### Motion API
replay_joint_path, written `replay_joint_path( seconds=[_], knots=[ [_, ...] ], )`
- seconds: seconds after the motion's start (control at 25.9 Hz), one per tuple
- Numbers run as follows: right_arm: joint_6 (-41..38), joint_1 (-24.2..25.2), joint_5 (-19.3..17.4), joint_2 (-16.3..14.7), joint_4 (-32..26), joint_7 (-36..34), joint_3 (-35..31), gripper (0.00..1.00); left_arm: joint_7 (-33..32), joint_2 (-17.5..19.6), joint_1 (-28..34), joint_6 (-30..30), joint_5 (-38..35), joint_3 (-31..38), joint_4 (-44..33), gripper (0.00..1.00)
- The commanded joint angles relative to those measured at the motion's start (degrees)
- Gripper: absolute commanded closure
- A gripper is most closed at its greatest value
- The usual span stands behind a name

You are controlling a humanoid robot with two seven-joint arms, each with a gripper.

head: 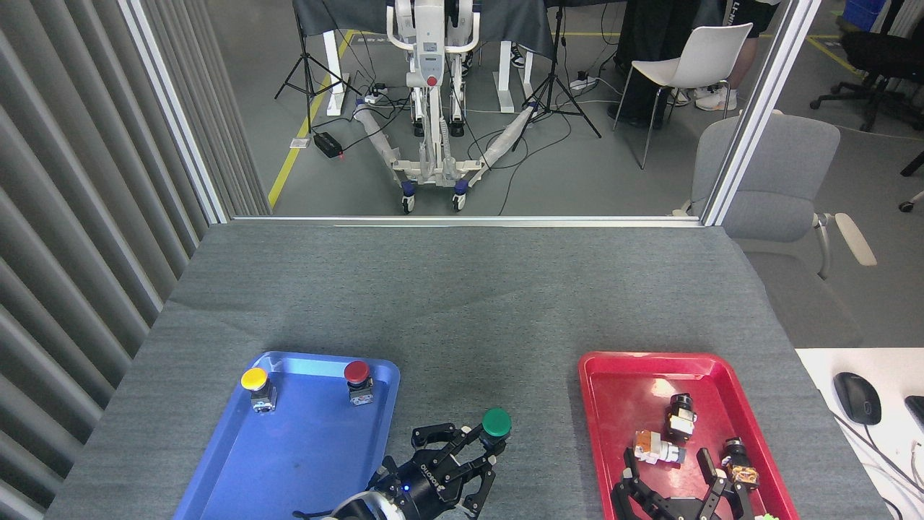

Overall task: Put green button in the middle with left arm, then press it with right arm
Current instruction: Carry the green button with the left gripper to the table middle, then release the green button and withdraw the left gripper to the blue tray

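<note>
Green button (497,423): held over the grey cloth between the two trays, its dark-green cap up and clear of the blue tray.
Left arm (479,451): comes in from the bottom edge and reaches up and to the right; its black fingers are clamped on the base of the green button, just under the cap.
Right arm (675,482): sits at the bottom edge over the near end of the red tray, its two pronged fingers spread apart, with nothing between them.
The middle (484,339): bare grey cloth between the trays; the green button and the left arm's fingers are over its near part.
Blue tray (216,462): on the left of the cloth, holding two switches near its far rim.
Yellow button (255,380): upright in the far left corner of the blue tray.
Red button (356,375): upright near the far right corner of the blue tray, well apart from the yellow button.
Red tray (599,404): on the right of the cloth, holding several small switch parts, some lying just beside the right arm's fingers.
</note>
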Motion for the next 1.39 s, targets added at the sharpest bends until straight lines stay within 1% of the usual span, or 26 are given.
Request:
replay_joint_path(
  seconds=[0.0, 0.08, 0.31, 0.35, 0.39, 0.42, 0.5, 0.69, 0.73, 0.89, 0.96, 1.0, 1.04, 1.08, 1.12, 1.2, 1.31, 1.35],
  knots=[
    [0.06, 0.03, 0.00, 0.06, 0.00, 0.00, 0.00, 0.00, -0.34, -3.58, -0.55, -0.02, -3.64, -0.34, 4.56, 1.00],
    [-0.03, 0.03, 0.00, 0.14, 0.00, 0.00, 0.00, 0.00, -0.34, -4.10, -0.55, 0.07, -3.73, -0.25, 5.00, 1.00],
    [-0.03, 0.03, 0.00, 0.23, 0.00, 0.00, 0.09, 0.00, -0.34, -3.84, -0.63, 0.07, -3.64, -0.34, 5.71, 1.00],
    [0.06, -0.06, 0.00, 0.23, 0.00, 0.00, 0.00, 0.00, -0.25, -3.84, -0.63, 0.07, -3.64, -0.34, 6.06, 0.98],
    [-0.03, 0.03, 0.00, 0.23, 0.00, 0.00, 0.00, 0.00, -0.25, -3.93, -0.63, 0.07, -3.64, -0.34, 6.32, 0.94],
    [-0.03, 0.03, 0.00, 0.23, 0.00, 0.00, 0.09, 0.00, -0.25, -4.02, -0.63, 0.15, -3.55, -0.34, 6.41, 0.88],
    [-0.03, 0.03, 0.00, 0.23, 0.00, 0.00, 0.09, 0.00, -0.16, -3.93, -0.55, 0.24, -3.47, -0.25, 6.67, 0.72],
    [-0.03, 0.03, 0.00, 0.14, 0.00, 0.00, 0.09, 0.00, -0.08, -4.02, -0.37, 2.00, -3.20, -0.25, 6.94, 0.41],
    [-0.03, 0.03, 0.00, 0.14, 0.00, 0.00, 0.00, 0.00, -0.08, -3.93, -0.37, 2.00, -3.20, -0.25, 6.85, 0.39],
    [-0.03, 0.03, 0.00, 0.14, 0.00, 0.00, 0.09, 0.00, -0.16, -3.93, -0.37, 2.09, -3.11, -0.25, 6.85, 0.25],
    [-0.03, 0.03, 0.00, 0.14, 0.00, 0.00, 0.09, 0.00, -0.16, -4.02, -0.37, 2.18, -2.94, -0.25, 6.85, 0.14],
    [-0.03, 0.03, 0.00, 0.14, 0.00, 0.00, 0.09, 0.00, -0.16, -3.93, -0.37, 2.26, -2.85, -0.25, 6.58, 0.10],
    [-0.03, -0.06, 0.00, 0.14, 0.00, 0.00, 0.09, 0.00, -0.16, -3.93, -0.02, 2.26, -2.68, -0.25, 6.15, 0.10],
    [-0.03, 0.03, 0.00, 0.14, 0.00, 0.00, 0.09, 0.00, -0.16, -3.93, 0.24, 2.44, -2.68, -0.25, 5.09, 0.08],
    [-0.03, 0.03, 0.00, 0.14, 0.00, 0.00, 0.09, 0.00, -0.16, -3.75, 0.51, 2.70, -2.68, -0.07, 2.46, 0.07],
    [-0.03, 0.03, 0.00, 0.14, 0.00, 0.00, 0.09, 0.00, -0.43, -2.96, 4.37, 4.02, -2.76, 1.77, -4.57, 0.06],
    [-0.03, 0.03, 0.00, 0.14, 0.09, 0.00, 0.09, 0.00, -0.43, -1.29, 10.44, 5.69, -3.03, 8.54, -16.71, 0.06],
    [-0.03, 0.03, 0.00, 0.14, 0.09, 0.00, 0.09, 0.00, -0.25, -1.29, 13.43, 6.66, -3.20, 11.09, -20.39, 0.06]
  ],
)
